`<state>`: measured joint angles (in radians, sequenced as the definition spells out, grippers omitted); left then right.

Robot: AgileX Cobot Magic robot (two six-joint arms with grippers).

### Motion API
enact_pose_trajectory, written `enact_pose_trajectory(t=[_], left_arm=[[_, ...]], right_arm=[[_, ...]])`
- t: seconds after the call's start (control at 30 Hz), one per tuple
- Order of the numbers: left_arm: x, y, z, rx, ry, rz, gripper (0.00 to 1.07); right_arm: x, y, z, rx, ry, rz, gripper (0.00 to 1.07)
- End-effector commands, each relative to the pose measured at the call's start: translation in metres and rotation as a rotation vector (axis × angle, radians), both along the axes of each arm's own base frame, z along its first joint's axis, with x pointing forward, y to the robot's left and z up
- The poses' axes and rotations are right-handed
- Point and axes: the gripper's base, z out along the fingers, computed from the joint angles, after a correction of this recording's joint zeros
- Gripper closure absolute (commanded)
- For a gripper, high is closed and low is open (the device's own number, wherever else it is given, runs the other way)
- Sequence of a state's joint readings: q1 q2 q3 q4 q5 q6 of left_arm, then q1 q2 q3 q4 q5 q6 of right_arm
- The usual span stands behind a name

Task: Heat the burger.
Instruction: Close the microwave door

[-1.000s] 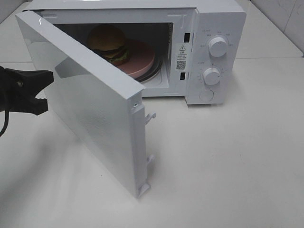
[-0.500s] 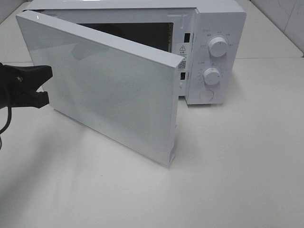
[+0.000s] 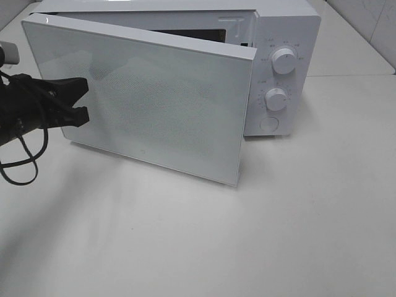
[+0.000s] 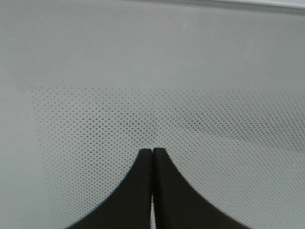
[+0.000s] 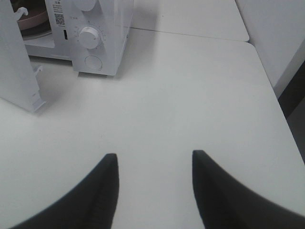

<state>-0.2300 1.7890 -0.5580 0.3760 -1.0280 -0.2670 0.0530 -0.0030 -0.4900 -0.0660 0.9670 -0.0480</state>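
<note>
The burger is hidden behind the white microwave door [image 3: 161, 105], which stands only slightly ajar. My left gripper [image 3: 83, 102] is shut, with nothing between its fingers, and its tips rest against the door's outer face near the hinge side. In the left wrist view the shut gripper [image 4: 152, 151] points at the door's dotted window [image 4: 190, 124]. My right gripper [image 5: 155, 160] is open and empty above bare table, away from the microwave [image 5: 105, 28]. A sliver of pink plate [image 5: 35, 24] shows inside the oven in the right wrist view.
The microwave body [image 3: 284, 31] carries two round dials [image 3: 283, 60] [image 3: 276, 99] and a round button [image 3: 268, 124] on its right panel. The white table [image 3: 278, 216] spreads in front. A black cable [image 3: 18, 167] hangs from the left arm.
The door has swung from wide open to almost shut, covering the burger and plate. My left gripper moved right, following the door. The right gripper has stayed open.
</note>
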Motion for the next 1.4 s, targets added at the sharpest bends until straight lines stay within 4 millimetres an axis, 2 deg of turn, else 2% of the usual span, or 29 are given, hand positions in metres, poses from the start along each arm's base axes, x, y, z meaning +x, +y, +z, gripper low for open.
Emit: enact_pose_trajectory(t=[0.03, 0.43, 0.8, 1.1, 1.4], left_arm=[[0.007, -0.007, 0.002, 0.001, -0.025, 0.008, 1.07], [0.031, -0.013, 0.004, 0.017, -0.036, 0.043, 1.07], [0.041, -0.029, 0.014, 0.024, -0.074, 0.061, 1.07], [0.056, -0.057, 0.016, 0.052, -0.098, 0.041, 1.07], [0.067, -0.072, 0.017, 0.058, -0.107, 0.062, 1.07]], right_arm=[[-0.004, 0.000, 0.000, 0.000, -0.034, 0.001, 0.57], [-0.004, 0.000, 0.000, 0.000, -0.034, 0.001, 0.57], [-0.004, 0.000, 0.000, 0.000, -0.034, 0.001, 0.57], [-0.004, 0.000, 0.000, 0.000, -0.034, 0.001, 0.57], [-0.004, 0.000, 0.000, 0.000, -0.034, 0.001, 0.57]])
